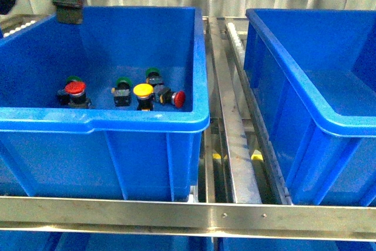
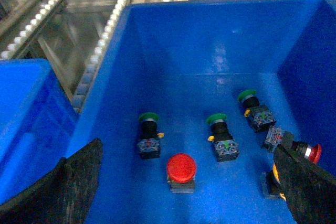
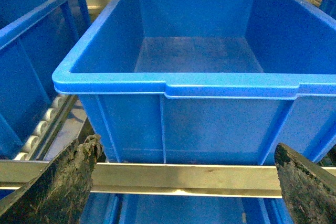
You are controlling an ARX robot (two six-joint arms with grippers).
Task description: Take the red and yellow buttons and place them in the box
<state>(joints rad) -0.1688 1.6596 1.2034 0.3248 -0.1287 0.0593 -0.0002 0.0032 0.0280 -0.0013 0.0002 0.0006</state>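
Observation:
A blue bin (image 1: 147, 123) on the left holds two red buttons (image 1: 75, 88) (image 1: 178, 99), the second lying on its side, and a yellow button (image 1: 143, 90). My left gripper (image 2: 186, 195) is open above this bin, over the upright red button (image 2: 181, 167). The yellow button (image 2: 275, 174) is partly hidden behind one finger (image 2: 304, 187), and the tipped red button (image 2: 314, 153) lies beside it. The empty blue box (image 1: 329, 123) stands on the right. My right gripper (image 3: 181, 182) is open and empty in front of the box's near rim (image 3: 199, 85).
Three green-capped buttons (image 2: 148, 117) (image 2: 216, 119) (image 2: 247, 96) lie among the others. A roller rack (image 1: 238, 133) runs between the bins. A metal front rail (image 1: 188, 213) crosses below them. Another blue bin (image 2: 21, 108) shows beside the left one.

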